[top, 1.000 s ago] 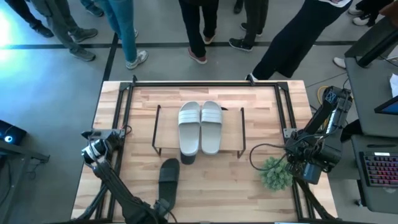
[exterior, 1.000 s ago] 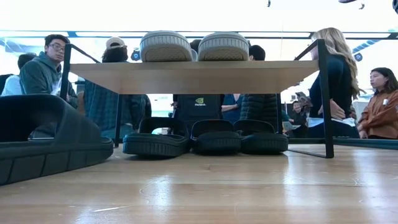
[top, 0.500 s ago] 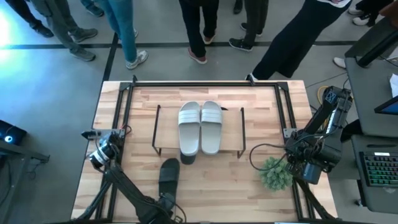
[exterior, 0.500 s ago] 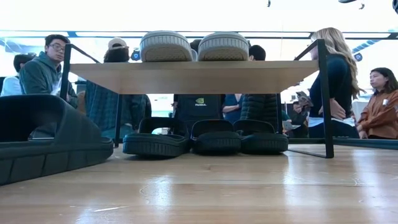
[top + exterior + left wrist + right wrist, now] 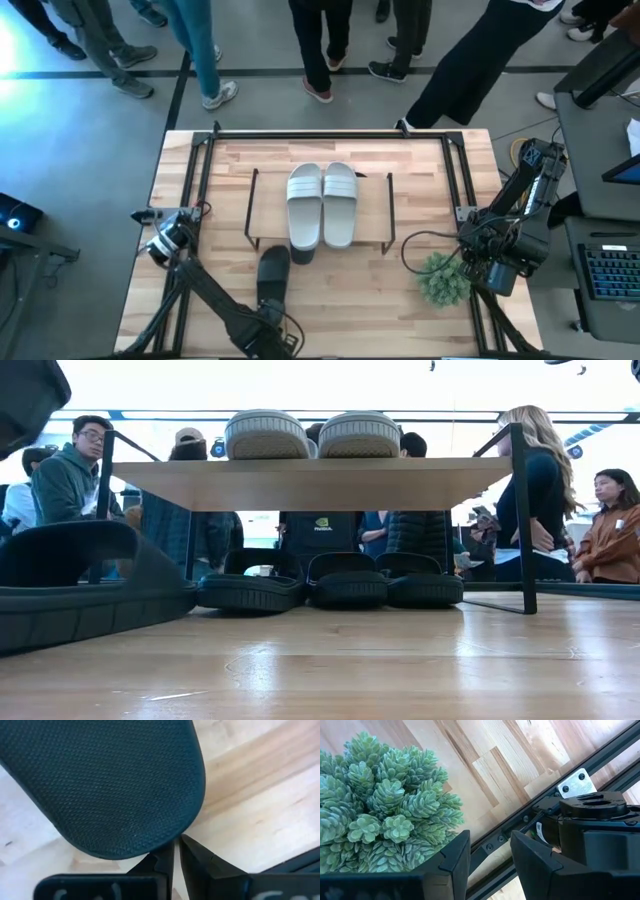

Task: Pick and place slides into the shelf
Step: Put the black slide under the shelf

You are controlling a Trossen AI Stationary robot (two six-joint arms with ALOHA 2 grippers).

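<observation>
1. The left gripper [image 5: 175, 851] sits low at the table's front edge, just behind the heel of a loose black slide [image 5: 272, 277]. In the left wrist view its two dark fingers [image 5: 197, 856] are pressed almost together, with only a thin slit between them, and they pinch nothing. The slide's textured black sole fills the space right in front of the tips.
2. That loose black slide lies flat on the wooden tabletop [image 5: 350, 290], in front of the shelf [image 5: 370, 215] and toward its left half. Its toe end reaches the shelf's front edge. In the low view it shows large at the left, just beside the slides under the shelf.
3. The shelf stands in the middle of the table. Three black slides [image 5: 346, 582] sit side by side on the tabletop beneath its top board, close together.
4. Two pale slides [image 5: 321, 204] lie side by side on the shelf's top board, touching or nearly so.
5. A small green plant [image 5: 443, 279] stands on the table near the right front corner.
6. The right gripper [image 5: 490, 854] waits at the table's right edge, just beside the plant. Its fingers are spread apart with nothing between them.
7. People [image 5: 65, 480] stand beyond the far side of the table.
</observation>
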